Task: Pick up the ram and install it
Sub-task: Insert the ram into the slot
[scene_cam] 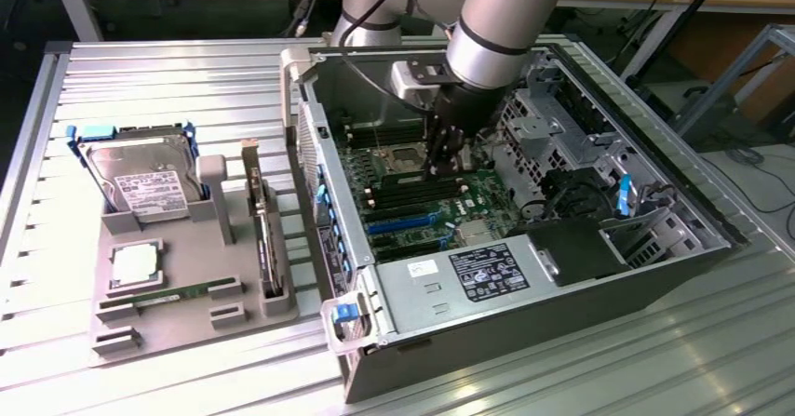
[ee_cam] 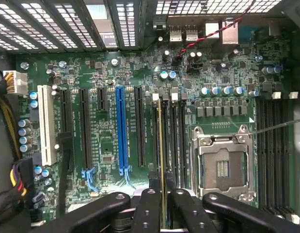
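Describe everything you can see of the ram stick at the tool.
The ram appears edge-on: a long, thin strip with a yellowish-green edge, clamped between the tool's black fingers. It runs lined up with the black memory slots on the green motherboard, beside the empty silver processor socket. Whether it is seated in a slot cannot be told.

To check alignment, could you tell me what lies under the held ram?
Black memory slots beside the processor socket; the ram itself hides the slot directly beneath.
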Available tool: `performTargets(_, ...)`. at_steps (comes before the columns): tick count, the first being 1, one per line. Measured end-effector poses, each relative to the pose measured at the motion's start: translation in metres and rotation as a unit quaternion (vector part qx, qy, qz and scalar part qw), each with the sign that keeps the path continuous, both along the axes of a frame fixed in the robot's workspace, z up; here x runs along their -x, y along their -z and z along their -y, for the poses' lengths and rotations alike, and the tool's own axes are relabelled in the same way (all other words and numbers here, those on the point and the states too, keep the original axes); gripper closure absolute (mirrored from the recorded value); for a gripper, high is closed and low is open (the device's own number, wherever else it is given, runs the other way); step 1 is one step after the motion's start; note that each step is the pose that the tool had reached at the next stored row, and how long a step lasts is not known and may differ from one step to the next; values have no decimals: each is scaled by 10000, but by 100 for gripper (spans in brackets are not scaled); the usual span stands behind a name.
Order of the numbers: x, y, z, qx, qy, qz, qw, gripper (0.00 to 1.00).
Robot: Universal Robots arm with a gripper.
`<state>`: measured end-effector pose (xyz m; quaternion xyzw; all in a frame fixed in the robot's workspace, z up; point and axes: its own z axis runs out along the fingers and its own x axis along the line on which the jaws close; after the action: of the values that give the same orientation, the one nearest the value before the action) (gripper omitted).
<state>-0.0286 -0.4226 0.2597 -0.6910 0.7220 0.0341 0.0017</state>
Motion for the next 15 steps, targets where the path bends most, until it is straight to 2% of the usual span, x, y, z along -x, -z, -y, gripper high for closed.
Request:
performTargets(3, 29, 103, -6, 0, -18, 0, 10000, 85)
performTargets(6, 29, 131, -7, -1, -18, 2, 10000, 85)
performTargets(9, 26, 210, -6, 0, 12, 2, 10000, 85)
performTargets(11, -18, 228, -6, 0, 56, 2, 10000, 85)
performTargets(15, -20, 246, -7, 0, 56, 2, 10000, 85)
